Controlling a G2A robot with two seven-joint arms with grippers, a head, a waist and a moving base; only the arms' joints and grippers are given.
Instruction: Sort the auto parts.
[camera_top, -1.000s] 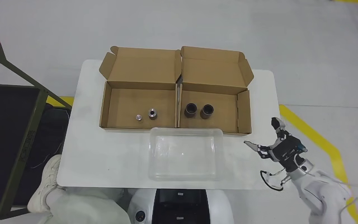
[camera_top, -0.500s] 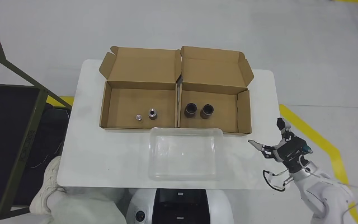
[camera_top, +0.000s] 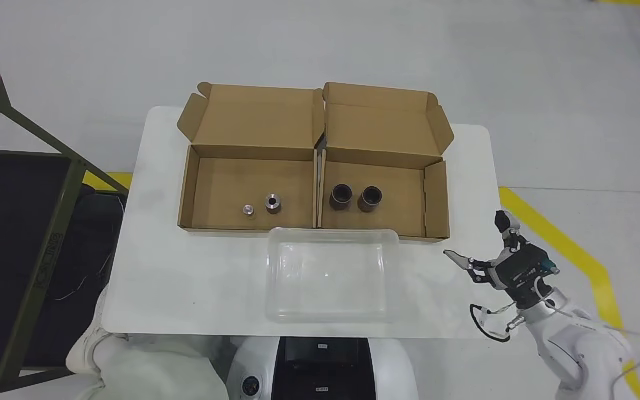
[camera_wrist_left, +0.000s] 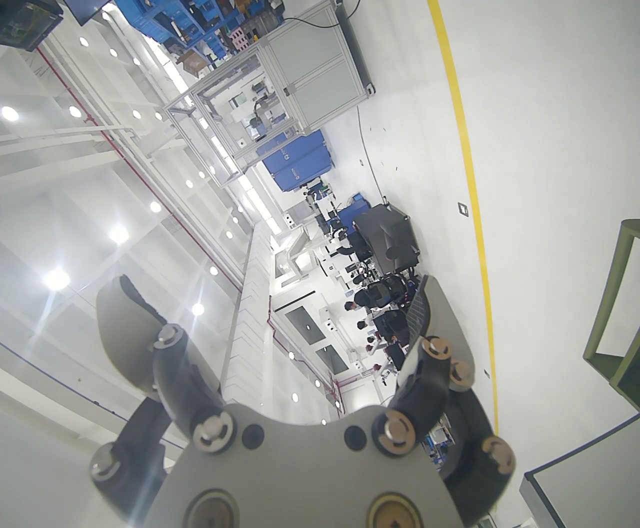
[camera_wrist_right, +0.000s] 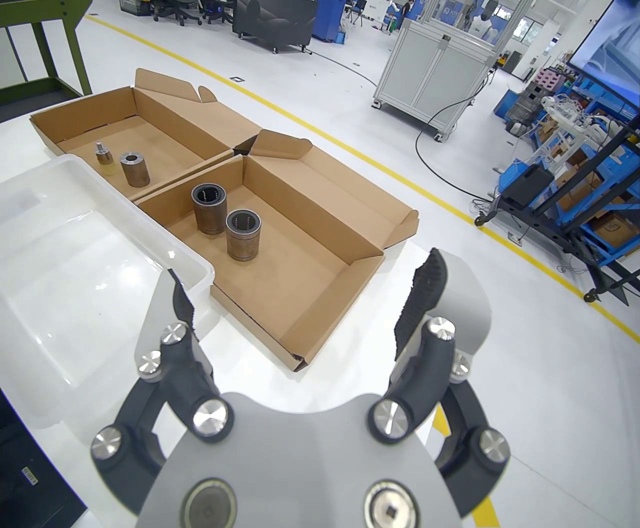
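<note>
My right gripper (camera_top: 476, 238) is spread wide and holds nothing. It hangs over the table's (camera_top: 160, 220) right edge, just beside the right box (camera_top: 433, 200). My left gripper (camera_wrist_left: 272, 287) is also wide and holds nothing, and it points out at the room. Two dark bearings (camera_top: 342, 196) stand upright side by side in the right box. A bushing (camera_top: 272, 203) and a small pin (camera_top: 248, 209) stand upright, near each other, in the left box (camera_top: 215, 190). The clear tray (camera_top: 272, 290) sits just in front of both boxes.

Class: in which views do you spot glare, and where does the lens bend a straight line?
Left wrist view: ceiling lamps flare into streaks, and the yellow floor line bows. Right wrist view: overhead light sheens on the clear tray. Top view: even light.
</note>
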